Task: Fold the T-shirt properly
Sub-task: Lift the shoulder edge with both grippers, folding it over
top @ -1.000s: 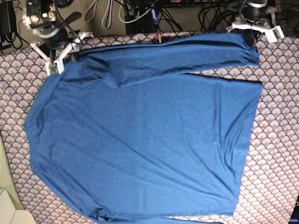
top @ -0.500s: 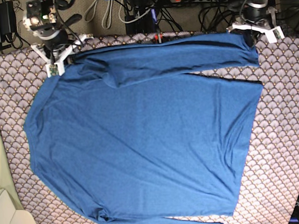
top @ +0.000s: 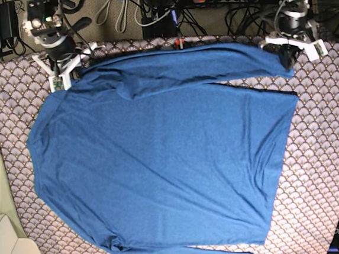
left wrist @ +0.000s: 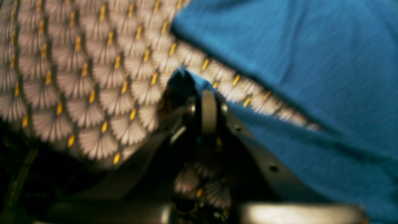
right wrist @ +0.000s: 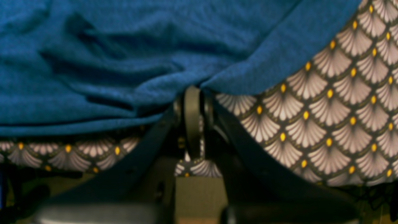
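**Ana:** Since a second ago the right gripper (top: 64,74), up at ten o'clock in the base view, has gone from spread to pressed together, and the fabric next to it has bunched slightly. Over at two o'clock the sleeve end has drawn in a little toward the left gripper (top: 286,54).

**Ben:** Start from the near edge. Where does the T-shirt (top: 160,157) lie?

**Ana:** Flat on the scallop-patterned cloth (top: 326,149), filling the middle. At six o'clock one sleeve runs along the near hem edge, partly cut off by the frame. The body is spread wide and unfolded. At twelve o'clock the other sleeve lies folded across the top of the body.

**Ben:** And the grips?

**Ana:** The right wrist view shows the jaws pinching a gathered edge of blue fabric. The left wrist view, though blurred, shows a blue tip caught between closed jaws.

**Ben:** Progress?

**Ana:** Early, I'd judge: one sleeve is in, both far corners are pinched, and the body folds remain.
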{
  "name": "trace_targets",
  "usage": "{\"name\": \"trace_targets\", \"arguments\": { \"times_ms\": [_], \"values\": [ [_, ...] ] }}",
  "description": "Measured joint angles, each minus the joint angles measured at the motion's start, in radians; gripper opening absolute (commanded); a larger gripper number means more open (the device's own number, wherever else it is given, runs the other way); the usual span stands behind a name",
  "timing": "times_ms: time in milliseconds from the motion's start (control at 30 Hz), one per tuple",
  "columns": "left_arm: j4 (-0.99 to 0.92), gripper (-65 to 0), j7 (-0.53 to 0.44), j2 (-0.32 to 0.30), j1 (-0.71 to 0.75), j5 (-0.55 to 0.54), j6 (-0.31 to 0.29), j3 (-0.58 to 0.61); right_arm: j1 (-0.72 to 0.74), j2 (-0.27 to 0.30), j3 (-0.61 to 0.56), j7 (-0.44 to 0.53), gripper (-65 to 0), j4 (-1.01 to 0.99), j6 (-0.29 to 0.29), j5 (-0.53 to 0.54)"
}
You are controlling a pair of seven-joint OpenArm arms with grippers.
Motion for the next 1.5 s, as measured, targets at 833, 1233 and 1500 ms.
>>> {"name": "trace_targets", "arguments": {
  "times_ms": [833,1233,1500],
  "values": [
    [-0.005,-64.4,0.207,-0.016,-0.264,-0.004,0.008,-0.002,0.123,0.0,0.002,-0.005,-65.0,0.054,0.0,-0.003],
    [-0.007,-64.4,0.21,-0.016,-0.33,-0.003,0.011,-0.041,0.278,0.025,0.002,-0.114,-65.0,0.03,0.0,-0.001],
    [-0.061,-64.4,0.209,-0.012,-0.38,-0.004,0.007,-0.038,0.343,0.052,-0.001,-0.122,-65.0,-0.071,0.0,0.001]
  ]
}}
